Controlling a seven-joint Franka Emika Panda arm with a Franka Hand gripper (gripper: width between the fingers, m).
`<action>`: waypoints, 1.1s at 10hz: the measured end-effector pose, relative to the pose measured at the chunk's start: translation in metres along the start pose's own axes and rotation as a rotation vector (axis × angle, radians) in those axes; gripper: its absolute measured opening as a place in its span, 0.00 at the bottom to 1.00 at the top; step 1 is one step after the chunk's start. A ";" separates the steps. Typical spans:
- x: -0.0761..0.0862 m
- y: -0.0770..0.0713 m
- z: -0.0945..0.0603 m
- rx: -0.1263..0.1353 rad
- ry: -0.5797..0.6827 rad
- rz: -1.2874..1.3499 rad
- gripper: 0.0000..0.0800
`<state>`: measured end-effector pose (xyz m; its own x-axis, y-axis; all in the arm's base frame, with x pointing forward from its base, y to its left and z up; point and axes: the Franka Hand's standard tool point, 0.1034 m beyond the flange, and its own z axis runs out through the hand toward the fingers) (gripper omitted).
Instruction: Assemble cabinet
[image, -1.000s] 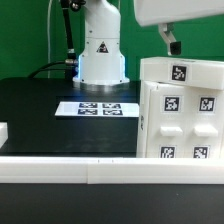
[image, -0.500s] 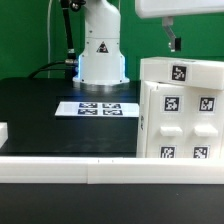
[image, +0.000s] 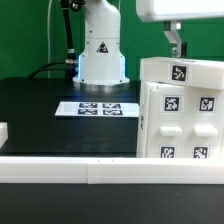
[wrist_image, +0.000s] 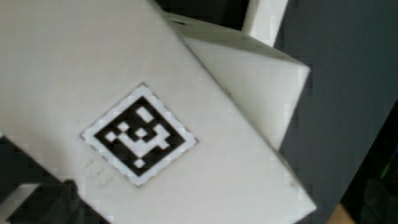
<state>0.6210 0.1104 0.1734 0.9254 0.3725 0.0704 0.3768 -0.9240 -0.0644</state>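
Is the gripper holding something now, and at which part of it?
No, it is open and empty: the gripper hangs just above the cabinet.

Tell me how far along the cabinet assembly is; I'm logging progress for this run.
Done: the cabinet stands upright at the exterior view's right, its tagged top still lying askew on the box, not fitted. In hand: nothing visibly; the gripper hangs just above the cabinet's top, and the wrist view shows that tagged top close up. Its jaws are open. Left: fitting the top. The marker board lies flat on the table; any missing panels are not visible.
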 end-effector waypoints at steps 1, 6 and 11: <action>-0.001 0.001 0.002 -0.002 -0.004 -0.077 1.00; -0.006 0.012 0.007 -0.010 -0.016 -0.408 1.00; -0.014 0.021 0.020 -0.034 0.010 -0.441 1.00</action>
<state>0.6165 0.0875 0.1515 0.6755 0.7314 0.0938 0.7342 -0.6789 0.0071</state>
